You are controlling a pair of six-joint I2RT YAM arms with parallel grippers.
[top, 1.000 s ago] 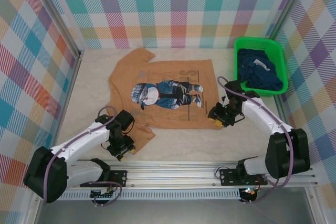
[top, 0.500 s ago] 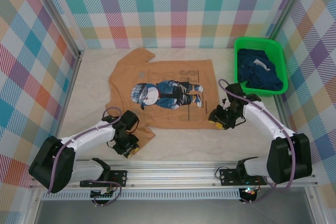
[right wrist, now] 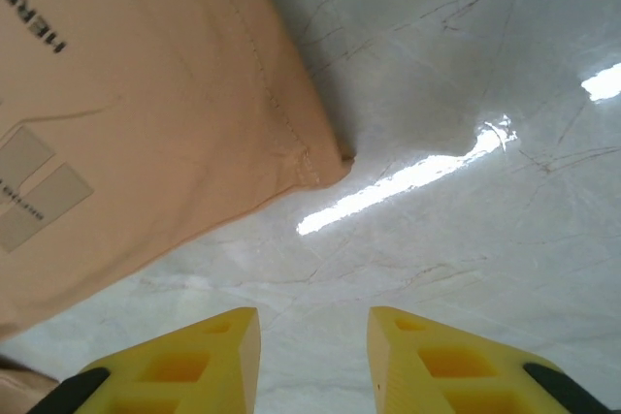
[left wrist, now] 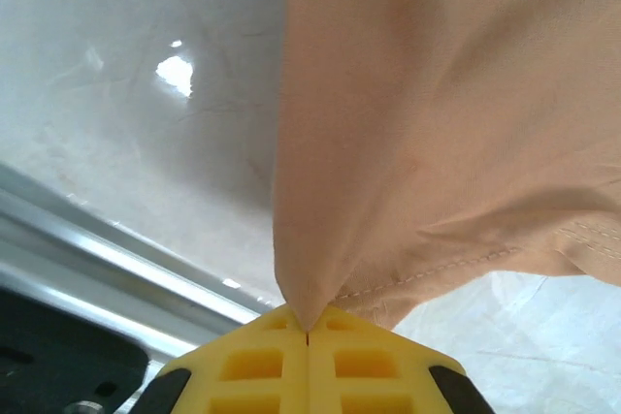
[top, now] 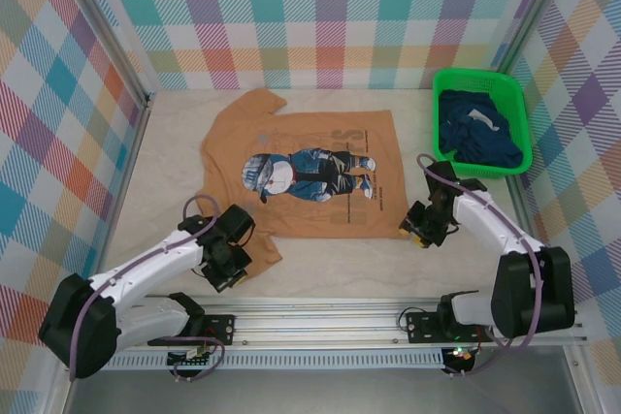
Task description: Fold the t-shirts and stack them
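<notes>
The tan shirt [top: 325, 222] lies spread on the counter [top: 335, 276]; the navy shirts [top: 480, 143] sit in the basket [top: 482, 76]. The left gripper [left wrist: 308, 334] is clenched on one near corner, tenting the cloth. The right gripper [right wrist: 312, 334] gapes, released, beside the other corner [right wrist: 315, 164]. The cloth looks thin and limp, best pinched at stitched corners.

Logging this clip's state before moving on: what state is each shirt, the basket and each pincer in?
tan-orange t-shirt: spread flat, print up, near-left corner pinched.
navy t-shirts: crumpled in the basket.
green basket: upright, holding them.
left pincer: shut on the tan-orange t-shirt.
right pincer: open above bare table, by the shirt's corner.
</notes>
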